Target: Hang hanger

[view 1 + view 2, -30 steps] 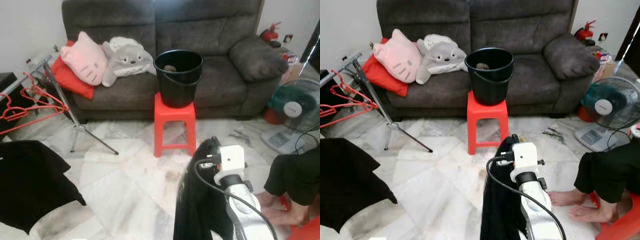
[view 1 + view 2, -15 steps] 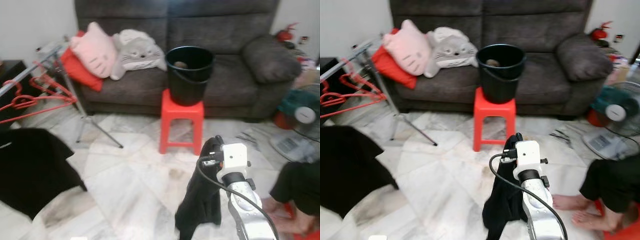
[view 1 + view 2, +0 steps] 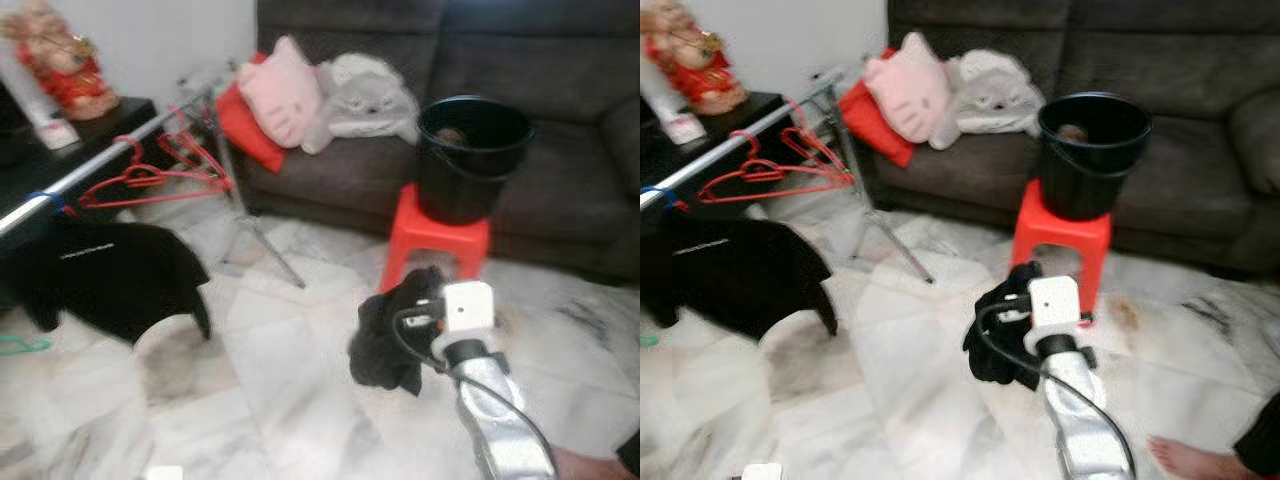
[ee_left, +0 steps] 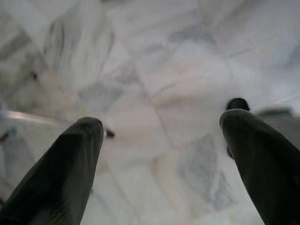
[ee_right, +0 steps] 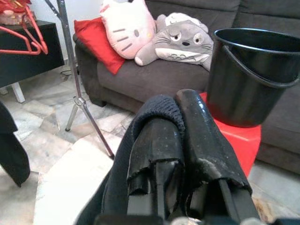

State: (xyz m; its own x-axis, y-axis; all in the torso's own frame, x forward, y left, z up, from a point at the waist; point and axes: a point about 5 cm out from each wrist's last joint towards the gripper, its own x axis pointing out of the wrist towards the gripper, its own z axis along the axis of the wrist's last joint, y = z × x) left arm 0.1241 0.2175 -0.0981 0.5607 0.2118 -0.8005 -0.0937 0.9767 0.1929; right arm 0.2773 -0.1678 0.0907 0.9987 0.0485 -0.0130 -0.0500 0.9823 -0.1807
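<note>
Right gripper (image 5: 180, 117) clamping black garment (image 3: 385, 325), left gripper (image 4: 161, 129) spread over floor (image 4: 154, 70)

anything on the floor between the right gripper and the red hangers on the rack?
Mostly bare marble floor. One rack leg crosses the stretch between the right gripper and the red hangers, seen in the left eye view.

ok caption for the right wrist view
Right hand shut on a black cloth garment, facing the black plastic bucket.

A black garment (image 3: 392, 330) hangs bunched at the right pincer (image 3: 428, 300). Red hangers (image 3: 150, 175) hang on the rail (image 3: 95, 160), far left. A black bucket (image 3: 470, 155) sits on the red stool (image 3: 435, 240).
</note>
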